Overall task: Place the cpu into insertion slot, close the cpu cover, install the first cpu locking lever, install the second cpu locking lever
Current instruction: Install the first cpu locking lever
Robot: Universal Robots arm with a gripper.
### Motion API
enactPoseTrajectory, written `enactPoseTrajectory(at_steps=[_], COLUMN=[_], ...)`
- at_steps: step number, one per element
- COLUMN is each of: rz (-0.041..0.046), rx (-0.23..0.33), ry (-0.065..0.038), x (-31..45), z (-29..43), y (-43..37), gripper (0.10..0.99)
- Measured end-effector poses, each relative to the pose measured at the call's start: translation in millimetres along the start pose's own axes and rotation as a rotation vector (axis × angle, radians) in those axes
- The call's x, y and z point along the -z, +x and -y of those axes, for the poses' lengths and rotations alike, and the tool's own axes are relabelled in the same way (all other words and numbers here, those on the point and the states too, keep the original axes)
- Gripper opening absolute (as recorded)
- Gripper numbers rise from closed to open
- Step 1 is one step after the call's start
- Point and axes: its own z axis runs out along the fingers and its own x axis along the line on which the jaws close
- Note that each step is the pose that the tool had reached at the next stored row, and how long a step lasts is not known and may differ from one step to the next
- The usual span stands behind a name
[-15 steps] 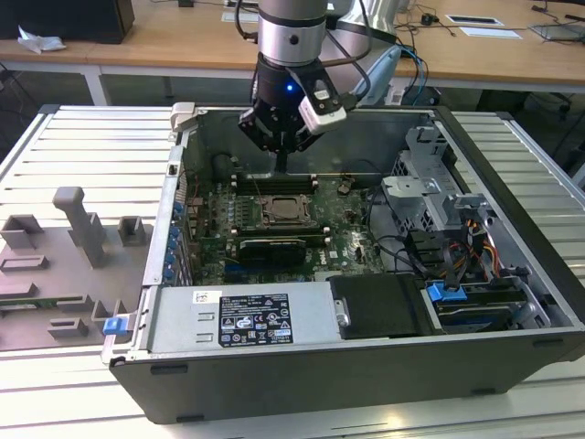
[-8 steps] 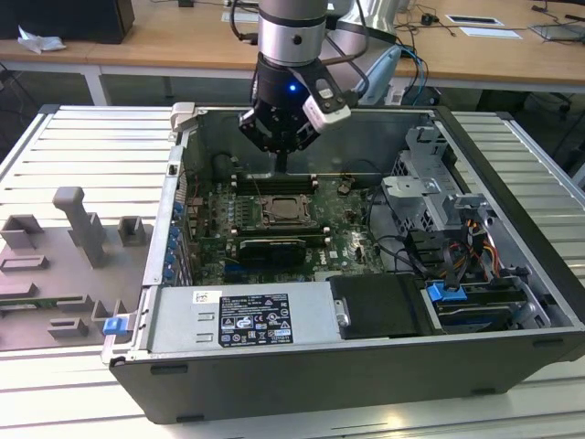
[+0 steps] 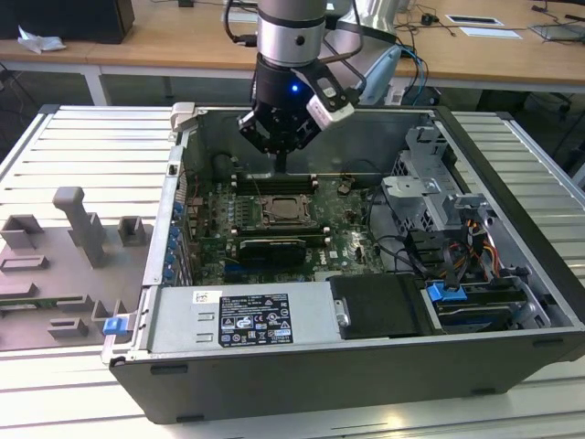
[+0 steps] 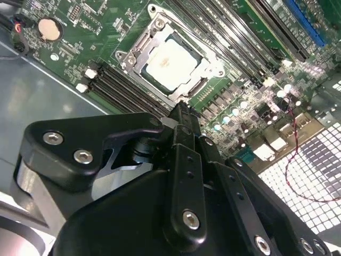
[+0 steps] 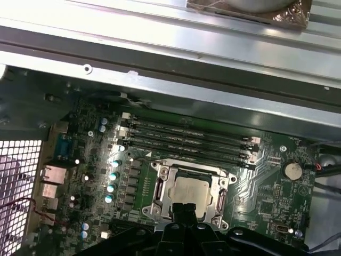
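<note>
Step in hand: we judge that the first two steps are done and the work stands at the locking levers. Whether any lever is already hooked, we cannot tell.
Cpu: the cpu [image 4: 171, 65] lies flat in the insertion slot [image 3: 266, 210], in the middle of the exterior view. Its pale top shows through the opening of the cover.
Cover: the cpu cover [image 4: 141, 48] lies down around the cpu, not raised.
Tool: the gripper [image 3: 281, 166] hangs close over the slot, with its fingers pressed together into one narrow tip that pinches nothing. In both wrist views the tip stands at the edge of the cover; if it touches, we cannot tell.
What the lever step calls for: in our judgement, a thin tip that pushes a thin arm down and under its catch, without sliding onto the cpu or the memory slots [image 5: 186, 137] beside it.
Computer case: the computer case [image 3: 375, 142] lies open and holds the green board [image 3: 343, 240]. It also holds a grey power box [image 3: 247, 315] at the lower middle of the frame, and a drive cage [image 3: 425, 183] and cables [image 3: 475, 240] at the exterior view's right.
Grey tray: the grey tray [image 3: 73, 247] at the exterior view's left carries grey shaped blocks, and a small blue piece [image 3: 114, 324] sits at its near corner.
</note>
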Motion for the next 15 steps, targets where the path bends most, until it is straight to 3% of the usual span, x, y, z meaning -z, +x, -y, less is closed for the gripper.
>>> enactPoseTrajectory(at_steps=[2,4,15], rz=[0.0070,0.0095,0.0133], rx=[-0.006,-0.067,-0.072], ry=[0.001,0.001,-0.003], x=[-0.9,-3.7,-7.0], z=[-0.8,-0.8,-2.9], y=[4.3,4.6,16.6], gripper=[0.106,0.106,0.106])
